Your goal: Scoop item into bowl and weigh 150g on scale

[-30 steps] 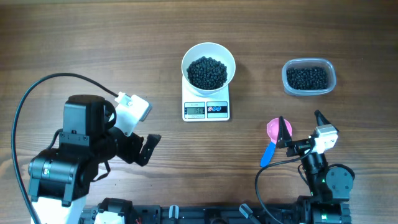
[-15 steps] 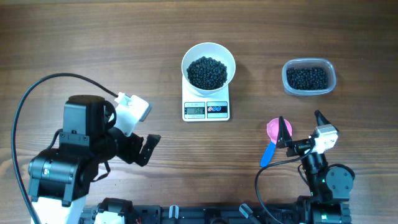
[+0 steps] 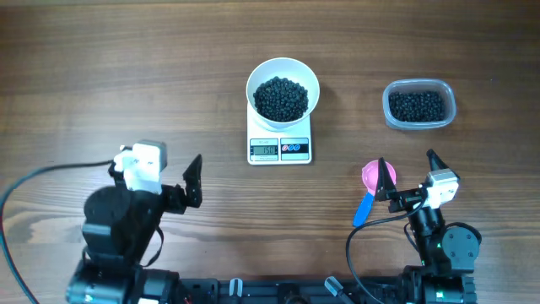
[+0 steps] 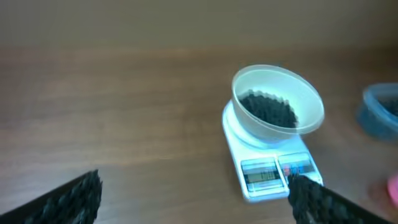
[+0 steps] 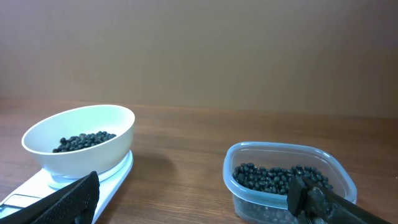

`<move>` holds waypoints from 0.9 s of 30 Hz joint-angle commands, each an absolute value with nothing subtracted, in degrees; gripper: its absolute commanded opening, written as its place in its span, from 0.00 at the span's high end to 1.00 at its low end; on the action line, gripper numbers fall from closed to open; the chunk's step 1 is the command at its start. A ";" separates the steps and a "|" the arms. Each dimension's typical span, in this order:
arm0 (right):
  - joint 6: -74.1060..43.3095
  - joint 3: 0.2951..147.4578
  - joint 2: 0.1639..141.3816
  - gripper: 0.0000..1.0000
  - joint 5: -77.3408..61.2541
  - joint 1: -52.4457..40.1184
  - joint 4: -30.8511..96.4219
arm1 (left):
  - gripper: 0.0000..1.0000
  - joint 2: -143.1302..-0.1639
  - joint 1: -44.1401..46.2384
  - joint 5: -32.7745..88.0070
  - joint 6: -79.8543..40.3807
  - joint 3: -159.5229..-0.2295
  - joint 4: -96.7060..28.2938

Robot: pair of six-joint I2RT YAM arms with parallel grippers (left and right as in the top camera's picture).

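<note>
Display (image 3: 266, 150) on scale (image 3: 279, 139) shows overhead, not right wrist.

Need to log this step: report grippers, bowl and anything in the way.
Open and empty: left gripper, right gripper. On scale: bowl with beads. Loose scoop on table by right gripper; nothing blocking bowl.

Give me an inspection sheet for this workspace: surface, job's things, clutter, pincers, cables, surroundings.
Surface: wooden table, no spills seen.
Job's things: white bowl of black pellets sits on scale, display on; clear tub holds more pellets; pink scoop with blue handle lies on table.
Clutter: nothing seen.
Pincers: left pincer open, empty; right pincer open, empty, beside scoop.
Cables: black cable at left edge; second cable beside right arm.
Surroundings: plain wall behind table.
</note>
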State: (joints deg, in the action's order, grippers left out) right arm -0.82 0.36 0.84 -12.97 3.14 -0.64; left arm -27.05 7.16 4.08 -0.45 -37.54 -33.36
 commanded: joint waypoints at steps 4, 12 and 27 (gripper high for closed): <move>-1.54 0.32 0.21 0.00 -12.01 2.96 -0.80 | 0.00 -15.59 1.72 2.07 -8.25 -24.29 -24.10; -1.52 0.32 0.21 0.00 -12.01 2.96 -0.80 | 0.00 -5.58 -0.08 2.04 -10.26 -13.69 -16.93; -1.52 0.32 0.21 0.00 -12.01 2.96 -0.80 | 0.00 -0.14 -1.30 2.04 -12.49 -5.15 -10.41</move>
State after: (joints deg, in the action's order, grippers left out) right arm -0.82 0.36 0.84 -12.97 3.14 -0.64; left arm -0.89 -0.86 2.81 -11.73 -7.35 -12.71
